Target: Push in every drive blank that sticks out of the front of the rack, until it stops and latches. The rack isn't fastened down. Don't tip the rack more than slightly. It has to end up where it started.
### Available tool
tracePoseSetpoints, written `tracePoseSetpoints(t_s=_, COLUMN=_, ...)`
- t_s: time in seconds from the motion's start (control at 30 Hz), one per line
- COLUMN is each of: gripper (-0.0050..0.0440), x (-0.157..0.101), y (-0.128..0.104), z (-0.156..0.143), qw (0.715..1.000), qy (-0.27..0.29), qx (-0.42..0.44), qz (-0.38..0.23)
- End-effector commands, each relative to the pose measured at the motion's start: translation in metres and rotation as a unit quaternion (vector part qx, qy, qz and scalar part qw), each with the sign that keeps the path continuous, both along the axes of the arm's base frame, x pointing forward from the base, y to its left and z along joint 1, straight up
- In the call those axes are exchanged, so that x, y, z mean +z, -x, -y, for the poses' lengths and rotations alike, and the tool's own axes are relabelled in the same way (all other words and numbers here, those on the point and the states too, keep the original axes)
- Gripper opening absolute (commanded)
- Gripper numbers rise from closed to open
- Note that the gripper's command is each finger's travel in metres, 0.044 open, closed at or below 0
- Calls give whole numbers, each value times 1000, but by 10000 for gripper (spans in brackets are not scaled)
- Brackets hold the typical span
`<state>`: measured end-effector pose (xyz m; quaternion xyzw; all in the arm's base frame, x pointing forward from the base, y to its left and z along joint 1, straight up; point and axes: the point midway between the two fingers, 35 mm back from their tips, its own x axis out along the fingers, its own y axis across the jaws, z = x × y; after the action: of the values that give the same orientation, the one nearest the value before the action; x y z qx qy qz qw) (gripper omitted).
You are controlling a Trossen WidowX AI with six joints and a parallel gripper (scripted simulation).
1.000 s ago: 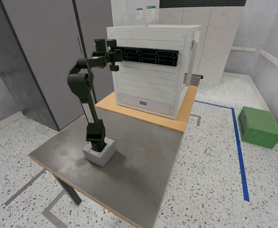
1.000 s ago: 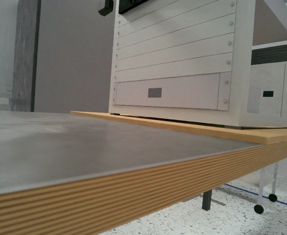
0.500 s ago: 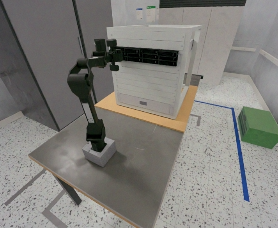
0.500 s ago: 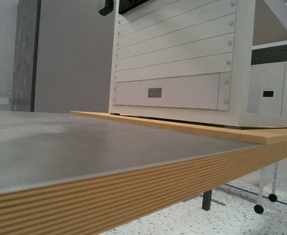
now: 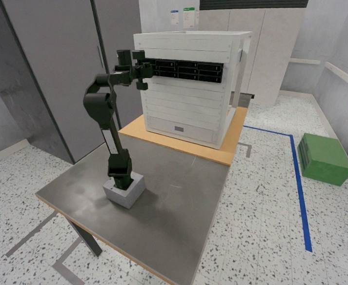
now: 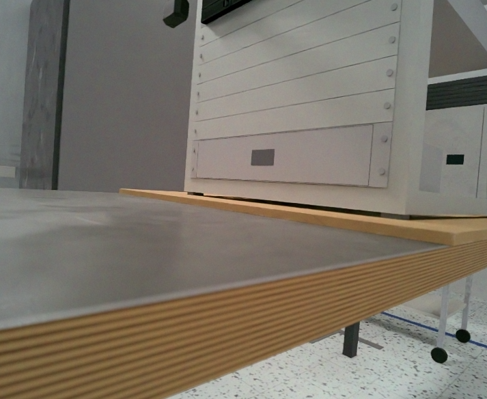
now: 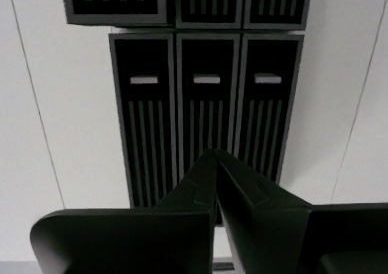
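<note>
The white rack [image 5: 183, 101] [image 6: 295, 94] [image 7: 85, 132] stands upright on a wooden board. Its black drive blanks form a block high on the front. In the wrist view, turned sideways, one blank [image 7: 117, 2] at top left looks larger and overhangs its neighbours, so it sticks out. It matches the top-row blank [image 5: 165, 64] second from the left in the top view. The top-right blank [image 5: 210, 67] also seems to stand proud. The three blanks of the nearest column look level. My gripper [image 5: 152, 70] [image 7: 214, 157] is shut and empty, before that left-end column; contact cannot be told.
The wooden board [image 5: 180, 148] [image 6: 277, 217] lies on the grey table [image 5: 180, 214] [image 6: 170, 257]. The arm's base block [image 5: 126, 196] is at the near left. A tall grey cabinet [image 5: 54, 61] rises at the left. A green box [image 5: 327, 159] sits on the floor at the right.
</note>
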<state>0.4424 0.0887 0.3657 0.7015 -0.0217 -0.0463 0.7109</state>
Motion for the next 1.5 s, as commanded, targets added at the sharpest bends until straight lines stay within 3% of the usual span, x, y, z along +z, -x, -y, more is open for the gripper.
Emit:
tracePoseSetpoints(t_s=0.0, gripper=-50, x=15, y=25, z=0, qw=1000, qy=-7, qx=0, qz=17)
tracePoseSetpoints(t_s=0.2, gripper=-50, x=14, y=48, z=-2, qw=1000, qy=-7, qx=0, qz=17)
tracePoseSetpoints(t_s=1.23, gripper=-50, x=14, y=49, z=-2, qw=1000, qy=-7, qx=0, qz=17)
tracePoseSetpoints(t_s=1.47, gripper=-50, x=-9, y=56, z=-2, qw=1000, qy=-7, qx=0, qz=17)
